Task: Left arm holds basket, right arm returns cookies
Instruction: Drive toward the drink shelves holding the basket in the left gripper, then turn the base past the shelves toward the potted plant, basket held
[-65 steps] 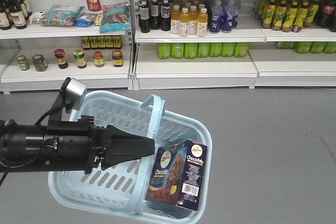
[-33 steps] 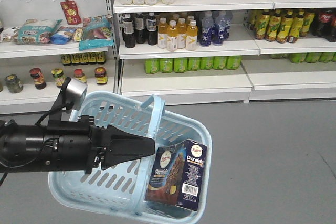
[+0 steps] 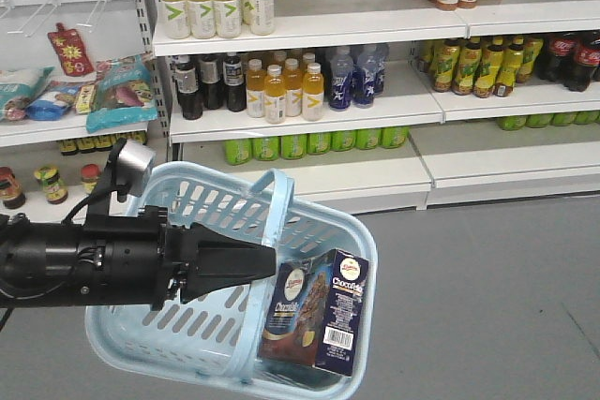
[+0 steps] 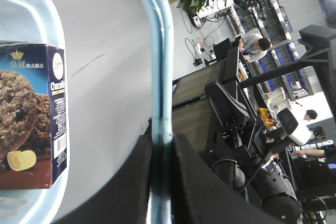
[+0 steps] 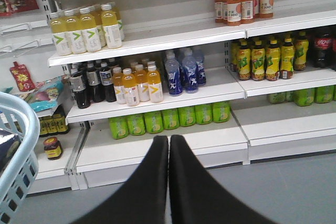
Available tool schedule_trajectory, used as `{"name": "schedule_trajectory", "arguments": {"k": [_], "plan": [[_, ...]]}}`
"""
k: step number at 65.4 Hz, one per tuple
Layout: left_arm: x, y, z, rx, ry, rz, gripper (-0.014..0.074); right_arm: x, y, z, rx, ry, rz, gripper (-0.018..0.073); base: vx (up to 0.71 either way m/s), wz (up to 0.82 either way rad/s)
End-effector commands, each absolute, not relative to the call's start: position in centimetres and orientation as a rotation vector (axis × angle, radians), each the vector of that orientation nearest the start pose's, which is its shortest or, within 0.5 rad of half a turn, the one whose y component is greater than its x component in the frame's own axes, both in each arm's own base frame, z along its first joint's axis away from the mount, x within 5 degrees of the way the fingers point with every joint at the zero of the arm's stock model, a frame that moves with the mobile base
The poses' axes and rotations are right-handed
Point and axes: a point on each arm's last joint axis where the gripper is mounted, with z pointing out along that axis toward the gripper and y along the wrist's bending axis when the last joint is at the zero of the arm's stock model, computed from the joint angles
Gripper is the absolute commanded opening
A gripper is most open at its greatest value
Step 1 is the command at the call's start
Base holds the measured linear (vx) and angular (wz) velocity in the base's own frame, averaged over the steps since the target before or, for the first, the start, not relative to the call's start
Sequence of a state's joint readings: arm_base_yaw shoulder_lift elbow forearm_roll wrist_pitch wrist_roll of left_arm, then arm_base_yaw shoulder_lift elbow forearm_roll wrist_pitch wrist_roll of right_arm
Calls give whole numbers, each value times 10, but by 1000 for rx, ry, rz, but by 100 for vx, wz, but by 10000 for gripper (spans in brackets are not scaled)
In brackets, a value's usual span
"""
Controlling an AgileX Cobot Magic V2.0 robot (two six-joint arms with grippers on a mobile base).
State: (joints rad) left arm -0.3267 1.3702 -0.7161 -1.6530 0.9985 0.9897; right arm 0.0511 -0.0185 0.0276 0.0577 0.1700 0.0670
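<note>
In the front view the light blue basket (image 3: 211, 330) hangs above the grey floor with its arched handle (image 3: 272, 217) up. My left gripper (image 3: 272, 262) is shut on that handle; the left wrist view shows the black fingers (image 4: 131, 182) pinching the blue handle (image 4: 160, 77). The cookies (image 3: 319, 311), a dark navy "Chocofello" carton, stand upright in the basket's right end, and the carton (image 4: 31, 124) also shows in the left wrist view. My right gripper (image 5: 168, 139) is shut with nothing in it, pointing at the shelves; the basket's rim (image 5: 23, 145) sits at its far left.
White shop shelves (image 3: 309, 105) ahead carry yellow, orange, dark and blue drink bottles (image 3: 281, 91), green bottles (image 3: 309, 142) lower down, jars (image 3: 47, 185) and snack packs (image 3: 112, 91) at left. Grey floor (image 3: 487, 297) lies to the right. Behind, desks and people (image 4: 252, 51) show.
The shelves have slid left and down in the front view and look closer, so the base has moved. The left gripper, basket and cookies keep the same places relative to each other.
</note>
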Motion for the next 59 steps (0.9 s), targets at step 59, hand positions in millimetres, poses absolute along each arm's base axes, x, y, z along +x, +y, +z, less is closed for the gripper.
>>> {"name": "schedule_trajectory", "arguments": {"k": [59], "plan": [[211,-154,296,258,2015,-1747,-8,57,3,190,52,1607,137,-8,31,-35]]}}
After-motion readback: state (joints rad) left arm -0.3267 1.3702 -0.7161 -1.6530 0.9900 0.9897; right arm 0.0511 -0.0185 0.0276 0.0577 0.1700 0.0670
